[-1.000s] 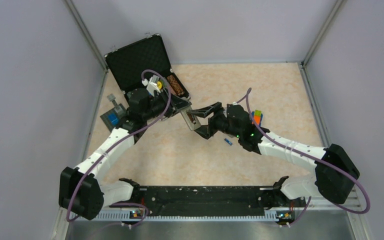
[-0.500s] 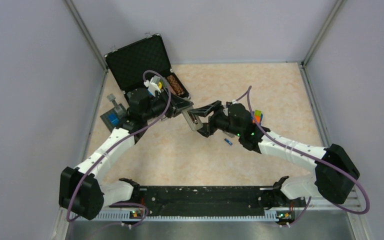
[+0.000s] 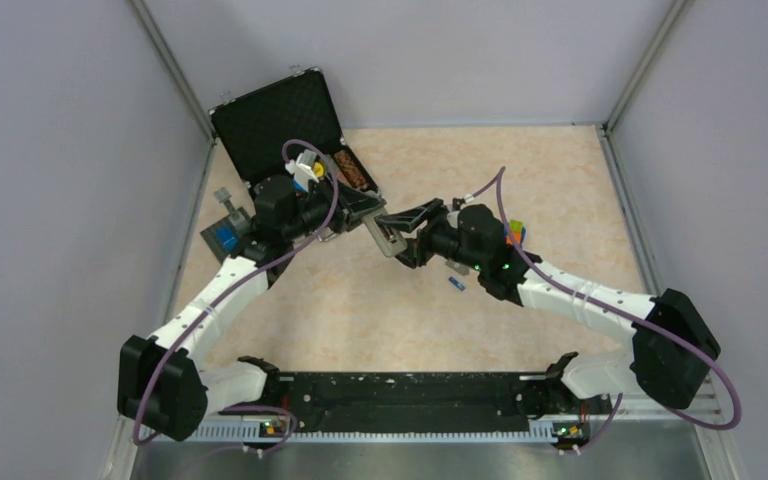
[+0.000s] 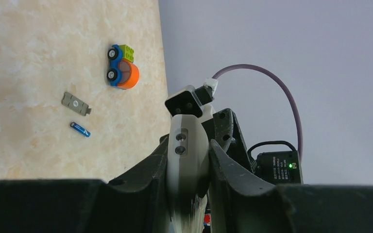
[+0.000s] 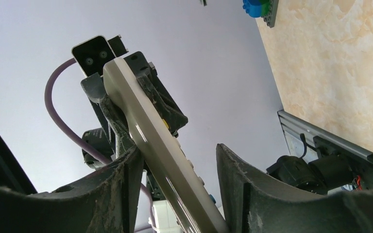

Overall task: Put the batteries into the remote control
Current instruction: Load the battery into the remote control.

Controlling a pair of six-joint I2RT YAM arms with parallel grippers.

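The white remote control point(image 3: 387, 234) is held off the table between both arms. My left gripper point(image 3: 364, 214) is shut on its far end; in the left wrist view the remote point(image 4: 189, 194) stands edge-on between the fingers. My right gripper point(image 3: 403, 237) is open, its jaws standing on either side of the remote's other end. In the right wrist view the remote point(image 5: 150, 126) runs slantwise through the gap of the right gripper point(image 5: 175, 150), buttons to the right. The blue battery point(image 3: 454, 284) lies on the table and also shows in the left wrist view point(image 4: 80, 129). The dark grey battery is not visible.
A small grey cover piece point(image 4: 76, 103) lies by the blue battery. An orange-green-blue block toy point(image 3: 513, 235) sits behind the right arm. An open black case point(image 3: 280, 120) stands at the back left, a grey plate with a blue block point(image 3: 225, 237) beside it.
My right gripper has moved slightly up. The remote has tipped and shifted a little. The left gripper keeps its hold.
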